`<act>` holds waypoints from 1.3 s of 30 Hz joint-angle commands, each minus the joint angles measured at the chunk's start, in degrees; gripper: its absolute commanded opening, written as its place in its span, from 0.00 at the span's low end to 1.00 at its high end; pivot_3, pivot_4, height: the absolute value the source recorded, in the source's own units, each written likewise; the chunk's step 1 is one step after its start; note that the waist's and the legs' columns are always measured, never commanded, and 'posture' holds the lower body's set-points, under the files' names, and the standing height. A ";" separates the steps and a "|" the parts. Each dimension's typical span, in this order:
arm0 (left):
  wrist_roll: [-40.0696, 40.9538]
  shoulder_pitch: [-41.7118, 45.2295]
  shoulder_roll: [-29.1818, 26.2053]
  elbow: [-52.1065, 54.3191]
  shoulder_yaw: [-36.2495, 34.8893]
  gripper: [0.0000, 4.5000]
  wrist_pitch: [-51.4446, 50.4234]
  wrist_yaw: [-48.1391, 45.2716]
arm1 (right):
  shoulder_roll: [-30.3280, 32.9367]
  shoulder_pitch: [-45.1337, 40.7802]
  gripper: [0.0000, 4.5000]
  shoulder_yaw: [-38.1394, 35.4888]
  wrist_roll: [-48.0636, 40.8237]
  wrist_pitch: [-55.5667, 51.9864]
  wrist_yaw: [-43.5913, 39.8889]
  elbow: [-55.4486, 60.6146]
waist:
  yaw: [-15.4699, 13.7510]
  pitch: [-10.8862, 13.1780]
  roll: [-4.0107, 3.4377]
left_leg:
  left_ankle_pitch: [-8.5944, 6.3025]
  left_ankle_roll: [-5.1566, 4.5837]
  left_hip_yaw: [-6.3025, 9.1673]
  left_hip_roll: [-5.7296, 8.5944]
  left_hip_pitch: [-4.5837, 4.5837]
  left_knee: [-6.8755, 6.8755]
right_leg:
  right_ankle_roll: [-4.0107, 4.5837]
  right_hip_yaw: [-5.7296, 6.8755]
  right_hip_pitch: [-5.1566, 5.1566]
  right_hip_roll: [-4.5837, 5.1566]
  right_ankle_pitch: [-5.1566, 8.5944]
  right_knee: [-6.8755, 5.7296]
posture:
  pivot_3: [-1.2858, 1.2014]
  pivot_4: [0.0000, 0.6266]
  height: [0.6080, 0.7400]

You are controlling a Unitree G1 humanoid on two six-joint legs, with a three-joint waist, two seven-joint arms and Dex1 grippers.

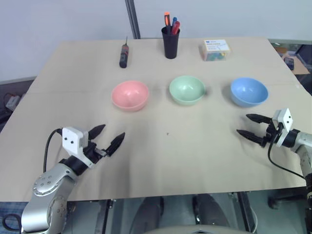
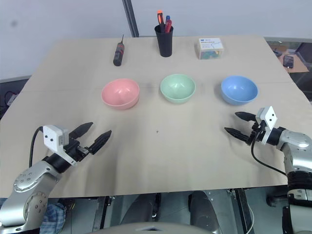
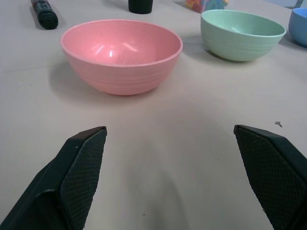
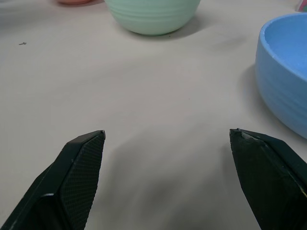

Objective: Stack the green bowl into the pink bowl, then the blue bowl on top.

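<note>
Silver-grey arms, white wrist camera blocks, black cables, black textured jaws.

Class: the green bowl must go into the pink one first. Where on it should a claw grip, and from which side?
Probably the rim of the green bowl, one finger inside and one outside, coming from above on its near side. It stands upright with its mouth open, and its round wall looks too wide to span.

This looks like a lab or office workroom. A plain light wooden table (image 1: 161, 146) stands before a bare pale wall, carrying a black pen cup (image 1: 170, 43) with markers, a screwdriver (image 1: 124, 54) and a small box of coloured clips (image 1: 214, 49). Cables lie on the floor (image 1: 12, 100) beside it.
</note>
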State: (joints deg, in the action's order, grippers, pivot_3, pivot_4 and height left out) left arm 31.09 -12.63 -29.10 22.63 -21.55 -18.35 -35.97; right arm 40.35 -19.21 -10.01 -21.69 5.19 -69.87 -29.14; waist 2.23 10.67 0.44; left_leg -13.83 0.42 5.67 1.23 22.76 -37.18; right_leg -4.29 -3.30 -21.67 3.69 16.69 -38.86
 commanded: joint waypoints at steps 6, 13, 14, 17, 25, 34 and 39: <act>1.44 1.24 -0.39 2.55 0.07 1.00 -4.33 2.75 | 0.41 0.51 0.97 -1.50 -0.61 0.80 0.33 2.54 | -0.01 0.00 0.00 | 0.00 0.00 0.05 0.00 0.00 0.00 | 0.00 0.00 0.00 0.00 0.00 0.00 | 0.52 0.24 1.00; 1.20 1.66 -0.26 2.45 0.35 1.00 -4.41 3.18 | 0.07 0.87 0.97 -1.22 -0.01 1.44 0.42 2.63 | -0.03 0.00 0.00 | 0.00 0.00 0.05 0.00 0.00 0.00 | 0.00 -0.01 0.00 0.00 0.00 0.00 | 0.52 0.24 1.00; 1.29 1.68 -0.24 2.40 0.36 1.00 -4.43 3.19 | 0.03 0.88 0.97 -1.24 0.01 1.41 0.46 2.67 | -0.02 0.00 0.00 | 0.00 0.00 0.05 0.00 0.00 0.00 | 0.00 -0.01 0.00 0.00 0.00 0.00 | 0.52 0.24 1.00; 1.16 1.84 -0.25 2.11 0.51 1.00 -4.34 3.15 | -0.04 1.15 0.97 -1.22 0.00 1.32 0.52 3.03 | -0.02 0.00 0.00 | 0.00 0.00 0.05 0.00 0.00 0.00 | 0.00 -0.01 0.00 0.00 0.00 0.00 | 0.52 0.24 1.00; 0.95 1.97 -0.34 1.87 0.73 1.00 -4.10 2.99 | 0.11 1.54 0.97 -1.32 -0.07 1.37 0.40 3.44 | 0.00 0.00 0.00 | 0.00 0.00 0.05 0.00 0.00 0.00 | 0.00 -0.02 0.00 0.00 0.00 0.00 | 0.52 0.24 1.00; 0.44 3.07 0.18 2.03 1.06 1.00 -2.89 3.29 | -0.31 0.85 0.97 -1.04 -0.87 0.40 0.05 5.44 | -0.02 0.00 0.00 | 0.00 0.00 0.05 0.00 -0.01 0.00 | 0.00 -0.01 0.00 0.00 0.00 -0.01 | 0.52 0.24 1.00; -3.49 5.27 0.23 0.23 2.87 1.00 0.80 3.58 | -0.97 0.91 0.97 -1.01 -2.23 -0.70 -0.98 7.90 | -0.08 0.00 0.00 | 0.00 0.00 0.04 0.00 0.00 0.00 | 0.00 -0.01 0.00 0.00 0.00 0.00 | 0.52 0.24 1.00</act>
State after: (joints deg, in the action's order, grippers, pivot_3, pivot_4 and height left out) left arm 29.25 -8.68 -28.72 22.55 -19.41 -19.81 -32.70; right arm 39.54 -17.81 -9.96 -21.67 4.95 -69.85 -24.54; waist 2.15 10.67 0.44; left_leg -13.83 0.43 5.71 1.24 22.76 -37.19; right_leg -4.29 -3.31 -21.67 3.69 16.69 -38.85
